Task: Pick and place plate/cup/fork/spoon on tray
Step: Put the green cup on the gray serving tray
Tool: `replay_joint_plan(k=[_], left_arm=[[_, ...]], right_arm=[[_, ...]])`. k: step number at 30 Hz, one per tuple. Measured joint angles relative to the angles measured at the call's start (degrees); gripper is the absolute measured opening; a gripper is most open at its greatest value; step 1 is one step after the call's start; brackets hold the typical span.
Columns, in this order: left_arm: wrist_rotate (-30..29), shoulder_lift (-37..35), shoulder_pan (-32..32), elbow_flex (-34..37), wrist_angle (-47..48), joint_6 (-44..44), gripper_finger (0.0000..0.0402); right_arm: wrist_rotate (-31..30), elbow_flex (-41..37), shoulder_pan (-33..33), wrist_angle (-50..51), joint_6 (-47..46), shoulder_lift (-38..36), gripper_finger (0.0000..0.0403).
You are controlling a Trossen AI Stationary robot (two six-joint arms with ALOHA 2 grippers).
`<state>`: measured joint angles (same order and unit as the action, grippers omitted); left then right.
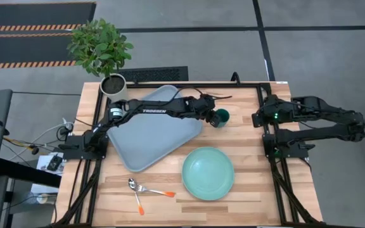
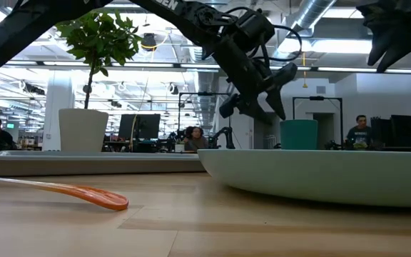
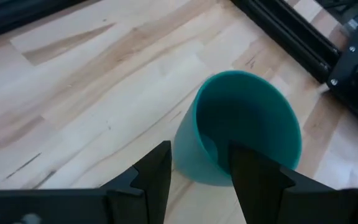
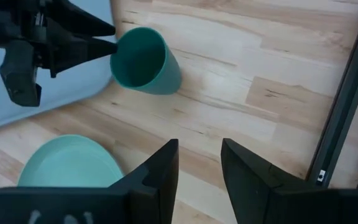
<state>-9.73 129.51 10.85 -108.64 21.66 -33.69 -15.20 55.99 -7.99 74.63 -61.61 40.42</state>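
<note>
The dark teal cup (image 1: 221, 117) stands upright on the wooden table, just right of the grey-blue tray (image 1: 144, 142). My left gripper (image 3: 201, 180) is open at the rim's tray side. One finger (image 3: 253, 180) is over the cup's mouth and the other (image 3: 157, 177) is outside its wall (image 3: 194, 152). In the low view it (image 2: 262, 96) hangs just above the cup (image 2: 298, 134). The mint-green plate (image 1: 208, 172) lies on the table near the front. A fork and a spoon (image 1: 143, 190) with orange handles lie front left. My right gripper (image 4: 199, 168) is open and empty, raised at the right (image 1: 258, 118).
A white plant pot (image 1: 113, 84) stands at the tray's far left corner. Black frame rails (image 1: 268, 126) run along the table's right side. Bare wood lies between the cup and the right rail (image 4: 260, 74). People sit in the room behind the table.
</note>
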Motion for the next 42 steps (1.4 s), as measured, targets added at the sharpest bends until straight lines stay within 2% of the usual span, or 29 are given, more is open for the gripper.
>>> replay_joint_plan(k=[5,14,23,27,35,38,42], left_arm=[[-0.03,0.0,-0.02,0.02,0.1,-0.02,0.0137],[-0.52,0.0,0.02,0.02,0.34,0.07,0.0079],[-0.48,0.0,-0.15,0.04,0.3,0.07,0.0074],[2.51,0.0,0.09,0.04,-0.97,-0.39,0.0094],[1.87,0.0,0.51,0.04,-1.69,-3.41,0.0185],[2.98,1.16,0.68,-0.11,-1.78,-3.87,0.0195],[7.45,3.31,0.85,0.04,-1.67,-5.95,0.0193]], right_arm=[[0.0,0.0,0.59,-0.02,-0.06,0.0,0.0143],[0.02,0.0,0.94,-0.02,-0.03,0.0,0.0141],[0.02,0.0,0.92,-0.02,0.1,0.0,0.0137],[0.03,0.0,0.92,-0.02,0.12,0.0,0.0136],[0.04,0.0,0.92,-0.04,0.12,0.0,0.0136],[0.04,0.0,0.92,-0.03,0.12,0.0,0.0134],[0.06,0.0,0.9,-0.04,0.12,0.0,0.0135]])
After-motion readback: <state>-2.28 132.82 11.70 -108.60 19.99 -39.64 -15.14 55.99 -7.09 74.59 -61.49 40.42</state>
